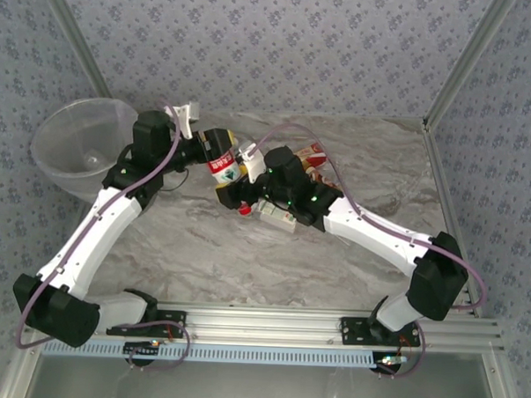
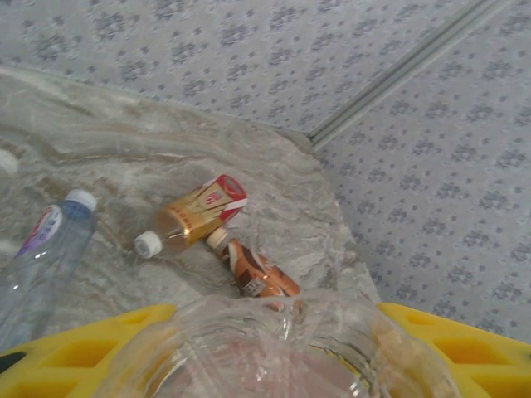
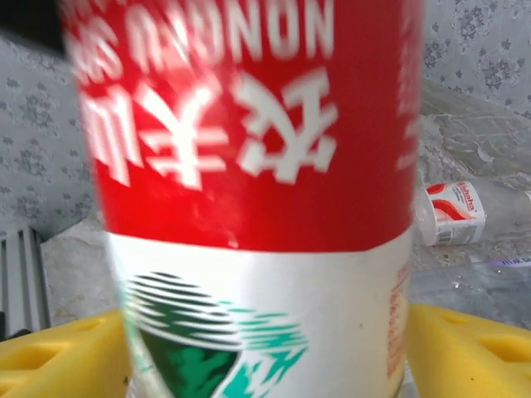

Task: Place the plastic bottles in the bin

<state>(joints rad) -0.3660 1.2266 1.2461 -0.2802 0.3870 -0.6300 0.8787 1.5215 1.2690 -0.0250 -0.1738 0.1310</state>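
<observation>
A plastic bottle [image 1: 224, 169] with a red and white-green label hangs above the table's middle, between my grippers. My left gripper [image 1: 215, 153] is shut on its clear base end, which bulges between the yellow fingers [image 2: 75, 352] in the left wrist view. My right gripper [image 1: 241, 185] is opening around the labelled body [image 3: 249, 207], between its yellow fingers [image 3: 58, 356]. The bin [image 1: 75, 129], a wide translucent whitish basket, stands at the far left beside the left arm. Its inside looks empty.
An amber bottle [image 2: 195, 217], a brown-orange one [image 2: 257, 272] and a bluish one [image 2: 41, 257] lie on the marble table [image 1: 245, 260]. Another with a red-white label [image 3: 452, 213] lies further off. More clear bottles [image 1: 278, 217] lie under the right arm. Metal frame posts [image 1: 456, 75] edge the table.
</observation>
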